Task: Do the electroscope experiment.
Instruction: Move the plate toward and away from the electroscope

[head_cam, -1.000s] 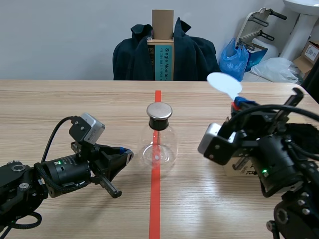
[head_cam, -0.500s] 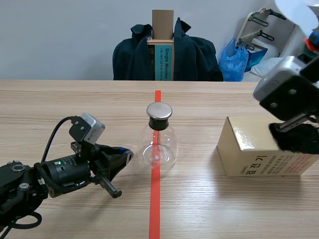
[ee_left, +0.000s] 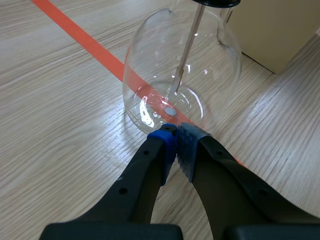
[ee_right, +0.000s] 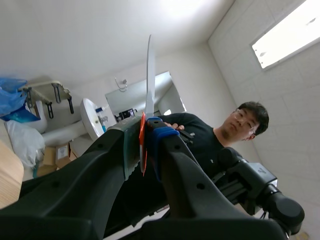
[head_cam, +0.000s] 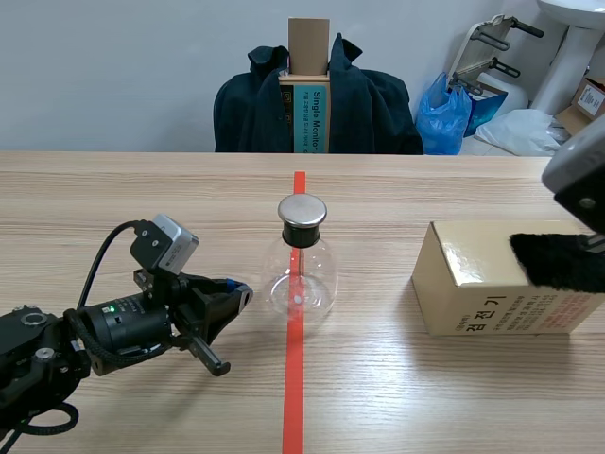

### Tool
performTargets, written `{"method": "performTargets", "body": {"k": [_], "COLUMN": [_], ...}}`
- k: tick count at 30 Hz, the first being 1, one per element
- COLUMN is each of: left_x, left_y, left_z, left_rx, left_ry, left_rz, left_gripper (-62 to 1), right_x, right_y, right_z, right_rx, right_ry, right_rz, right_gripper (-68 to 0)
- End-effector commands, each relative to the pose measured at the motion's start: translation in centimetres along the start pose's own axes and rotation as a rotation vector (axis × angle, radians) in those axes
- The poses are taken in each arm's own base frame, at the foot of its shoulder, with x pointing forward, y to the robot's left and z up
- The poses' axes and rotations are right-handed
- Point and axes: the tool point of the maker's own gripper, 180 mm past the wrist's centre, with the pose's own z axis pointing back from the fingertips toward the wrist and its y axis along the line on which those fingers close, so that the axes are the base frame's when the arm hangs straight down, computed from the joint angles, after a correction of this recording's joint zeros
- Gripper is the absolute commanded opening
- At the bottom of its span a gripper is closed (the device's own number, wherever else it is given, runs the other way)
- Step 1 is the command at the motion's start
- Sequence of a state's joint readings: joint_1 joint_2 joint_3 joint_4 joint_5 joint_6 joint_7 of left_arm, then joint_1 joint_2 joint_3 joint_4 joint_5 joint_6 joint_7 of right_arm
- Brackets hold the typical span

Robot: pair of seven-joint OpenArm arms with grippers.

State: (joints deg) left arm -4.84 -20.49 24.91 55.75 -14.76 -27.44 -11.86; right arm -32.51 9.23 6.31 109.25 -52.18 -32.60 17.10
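1. Black left tool (ee_left: 176, 137) lay low over the worktop (head_cam: 142, 199), clenched on nothing, its blue pads pressed together. Its tips sat at the foot of the flask's wall. Whether they touched the glass could not be told.
2. On the orange-red tape line (head_cam: 295, 397) at mid-worktop the electroscope flask (head_cam: 301, 274) stood upright, with a metal cap (head_cam: 302, 210) on top and a thin rod (ee_left: 186, 55) hanging inside. Judged light, rigid, smooth and breakable. The round bulb would slip under a pinch, so any hold belongs at the neck just under the cap, applied gently. The cap is judged the part to be approached, not gripped.
3. To the flask's right, well apart from it, a gold box (head_cam: 473, 284) rested on the worktop. A dark fuzzy cloth (head_cam: 567, 262) lay across its right end. Judged soft and light.
4. Right tool (ee_right: 145, 145) was raised, with only part of its arm showing at the scene's right edge. In its own view it was clamped on a white paddle (ee_right: 149, 70), gripped by the orange-red base, the blade standing beyond the fingertips. Judged thin, stiff and light; the flat pinch at the base looked adequate.
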Motion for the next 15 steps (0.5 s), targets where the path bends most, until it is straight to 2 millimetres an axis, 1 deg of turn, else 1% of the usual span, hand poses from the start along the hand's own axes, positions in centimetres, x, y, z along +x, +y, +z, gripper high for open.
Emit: {"method": "performTargets", "body": {"k": [1, 4, 7, 12, 15], "left_x": [1.7, 2.8, 4.0, 6.1, 7.4], "left_y": [0.4, -0.2, -1.3, -3.7, -4.8], "left_z": [0.9, 2.7, 4.8, 8.6, 10.5], "left_rx": [0.006, 0.006, -0.001, -0.008, 0.003], "left_ry": [-0.048, -0.07, -0.089, -0.118, -0.135], "left_rz": [-0.024, -0.053, -0.085, -0.123, -0.133], "left_gripper": [-58.2, -58.2, -58.2, -58.2, -58.2], "right_x": [-0.6, -1.7, -3.2, -5.7, -6.6], "right_y": [-0.7, -0.4, 0.4, 3.6, 5.4], "right_z": [0.3, 1.3, 2.2, 3.9, 5.0], "right_rx": [-0.006, 0.029, 0.067, 0.16, 0.201], "right_ry": [0.004, 0.031, 0.063, 0.105, 0.105], "right_rz": [0.028, 0.059, 0.088, 0.113, 0.126], "right_gripper": [-66.7, -66.7, -66.6, -66.6, -66.6]}}
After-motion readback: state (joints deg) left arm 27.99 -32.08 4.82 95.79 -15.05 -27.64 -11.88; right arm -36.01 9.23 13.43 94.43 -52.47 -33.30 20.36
